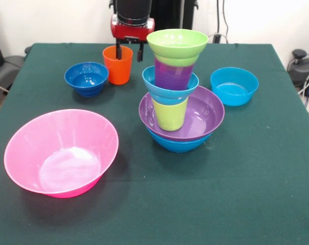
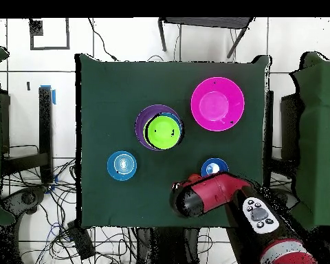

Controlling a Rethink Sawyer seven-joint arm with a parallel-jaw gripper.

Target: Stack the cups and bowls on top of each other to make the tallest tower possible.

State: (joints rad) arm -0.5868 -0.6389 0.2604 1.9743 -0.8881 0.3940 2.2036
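Progress: I'd say roughly halfway. The tower [image 1: 177,92] is already six pieces tall, four pieces still loose on the green table [image 1: 256,168].

Tower: sits about mid-table. Bottom up: blue bowl [image 1: 176,143], purple bowl [image 1: 205,115] nested in it, an upright lime green cup [image 1: 170,115], a turquoise bowl [image 1: 170,90], the purple cup [image 1: 173,75] and a lime green bowl [image 1: 177,43] on top. Looks pretty upright from the front.

Left to stack: the huge pink bowl [image 1: 61,152] near the front, a small dark blue bowl [image 1: 86,78], another turquoise bowl [image 1: 234,86] off on the other side, and the orange cup [image 1: 118,64].

Gripper [image 1: 129,52]: down at the back of the table, fingers spread apart, one dipping inside the orange cup and one outside its rim, not squeezed yet as far as I can see.

Guess: orange cup goes up next.
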